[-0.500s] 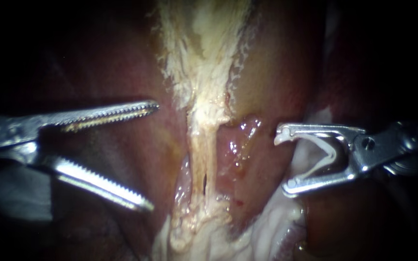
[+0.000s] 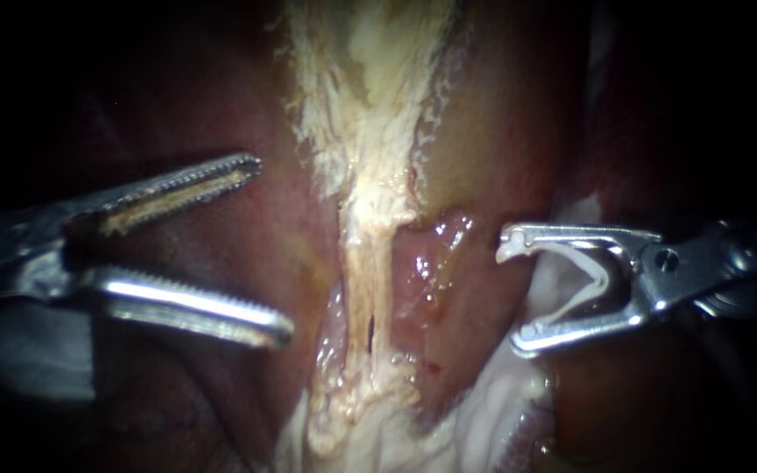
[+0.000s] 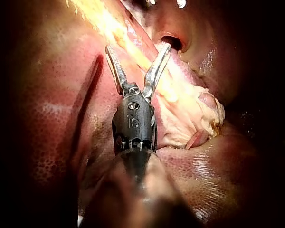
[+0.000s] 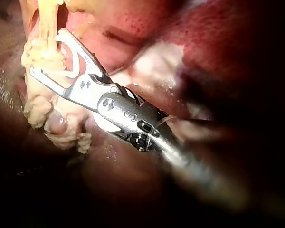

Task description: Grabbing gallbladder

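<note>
Pale yellow-white strip of the gallbladder (image 2: 370,79) runs between the two instruments, just ahead of the left instrument (image 2: 271,248), which gapes wide, toothed tips apart, nothing gripped; can't tell whether it touches tissue. Right instrument (image 2: 510,293) sits on the strip's far side, spread around a white clip (image 2: 604,273) that it holds from both sides, tips just short of the strip. Both shafts run off into dark, and the border between gallbladder and mottled red liver (image 3: 47,118) beside the left instrument is hard to make out.
</note>
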`<state>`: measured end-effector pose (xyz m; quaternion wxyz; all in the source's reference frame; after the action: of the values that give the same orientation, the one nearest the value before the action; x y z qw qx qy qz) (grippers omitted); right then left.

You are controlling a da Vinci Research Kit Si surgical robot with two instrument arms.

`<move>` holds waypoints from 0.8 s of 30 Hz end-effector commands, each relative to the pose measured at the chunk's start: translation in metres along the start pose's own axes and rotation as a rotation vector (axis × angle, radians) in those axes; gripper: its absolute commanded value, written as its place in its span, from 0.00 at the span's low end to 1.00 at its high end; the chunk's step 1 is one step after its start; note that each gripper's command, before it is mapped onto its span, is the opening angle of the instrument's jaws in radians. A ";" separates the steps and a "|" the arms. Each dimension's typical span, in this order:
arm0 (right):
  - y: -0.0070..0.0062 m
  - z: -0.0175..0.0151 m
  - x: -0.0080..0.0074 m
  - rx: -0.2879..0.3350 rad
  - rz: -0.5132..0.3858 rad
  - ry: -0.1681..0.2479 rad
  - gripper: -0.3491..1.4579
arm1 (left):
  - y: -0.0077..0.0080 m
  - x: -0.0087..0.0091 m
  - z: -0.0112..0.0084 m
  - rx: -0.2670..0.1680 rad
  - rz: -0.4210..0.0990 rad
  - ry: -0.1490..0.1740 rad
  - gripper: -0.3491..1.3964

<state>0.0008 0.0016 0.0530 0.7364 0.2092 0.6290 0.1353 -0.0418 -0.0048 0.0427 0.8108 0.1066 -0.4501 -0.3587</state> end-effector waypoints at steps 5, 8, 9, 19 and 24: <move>0.0000 0.0000 0.0000 0.000 0.000 0.000 0.51 | -0.0010 -0.0010 0.0011 -0.063 -0.051 0.051 0.62; 0.0000 0.0000 0.0000 0.000 0.000 0.000 0.51 | -0.0016 -0.0017 0.0022 -0.081 -0.069 0.059 0.62; 0.0000 0.0000 0.0000 0.000 0.000 0.000 0.51 | -0.0018 -0.0020 0.0027 -0.080 -0.074 0.065 0.61; 0.0002 0.0000 -0.0001 -0.001 0.001 -0.001 0.51 | -0.0021 -0.0035 0.0060 -0.083 -0.086 0.075 0.56; 0.0003 0.0000 -0.0002 -0.002 0.001 -0.001 0.51 | -0.0007 -0.0031 0.0069 -0.086 -0.098 0.091 0.54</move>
<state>0.0007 0.0018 0.0533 0.7367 0.2092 0.6286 0.1358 -0.0485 -0.0018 0.0447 0.8158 0.1113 -0.3888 -0.4134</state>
